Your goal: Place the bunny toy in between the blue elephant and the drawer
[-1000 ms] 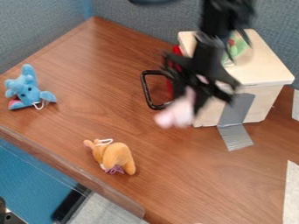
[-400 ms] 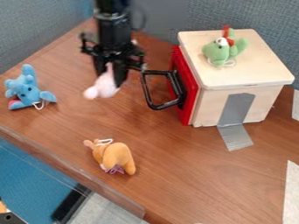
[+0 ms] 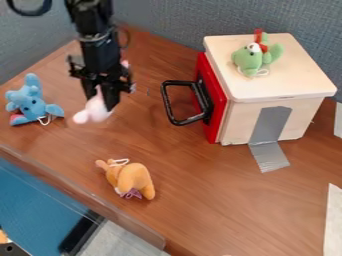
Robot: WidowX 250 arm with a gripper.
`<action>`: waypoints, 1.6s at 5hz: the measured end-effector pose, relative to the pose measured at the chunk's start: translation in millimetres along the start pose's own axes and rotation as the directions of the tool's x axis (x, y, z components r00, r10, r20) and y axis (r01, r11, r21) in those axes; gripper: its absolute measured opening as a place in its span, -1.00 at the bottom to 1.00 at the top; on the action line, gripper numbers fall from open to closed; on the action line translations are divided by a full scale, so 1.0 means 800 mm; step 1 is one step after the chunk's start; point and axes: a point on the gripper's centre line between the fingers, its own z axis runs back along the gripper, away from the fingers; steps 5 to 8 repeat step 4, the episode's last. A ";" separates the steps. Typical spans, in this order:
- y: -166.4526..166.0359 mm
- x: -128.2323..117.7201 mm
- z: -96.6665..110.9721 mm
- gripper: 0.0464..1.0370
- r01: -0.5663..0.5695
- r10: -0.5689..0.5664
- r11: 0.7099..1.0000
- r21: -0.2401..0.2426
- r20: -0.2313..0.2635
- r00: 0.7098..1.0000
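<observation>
Jaws of the black two-finger gripper (image 3: pixel 100 102) are closed on the pale pink, soft plush bunny toy (image 3: pixel 95 111), which is tilted, its free end poking out towards eight o'clock. It seems to be held above the brown wood-grain bench (image 3: pixel 207 200), though how high is hard to judge. From the bunny, the blue plush elephant (image 3: pixel 30 104) sits at nine o'clock and the red-fronted drawer (image 3: pixel 212 100) with its open, black, squared loop handle (image 3: pixel 180 120) at three.

The step in hand is setting the toy down, and it looks rather nearer the elephant than the drawer. A small shift towards three o'clock would centre it better — short of the handle, which juts into the gap and could snag an ear or a jaw. Then lower straight down until the plush just meets the bench, open gently, and rise straight up so the fabric doesn't cling and drag.

The toy is likely squashy and light, so it may roll or flop once freed. The drawer's pale wooden box (image 3: pixel 274 80) is rigid and flat-topped, with a strip of grey tape (image 3: pixel 270 130) down its side; a lumpy green plush toy (image 3: pixel 252 56) rests on top. A rounded orange plush toy (image 3: pixel 132 177) lies at five o'clock from the bunny.
</observation>
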 end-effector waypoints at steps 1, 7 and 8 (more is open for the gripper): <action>0.019 0.001 -0.009 -0.25 -0.011 0.011 1.000 -0.013 -0.038 0.999; 0.007 0.010 0.040 0.93 0.104 -0.103 0.990 0.098 -0.015 0.995; 0.007 0.010 0.040 0.93 0.104 -0.103 0.990 0.098 -0.015 0.995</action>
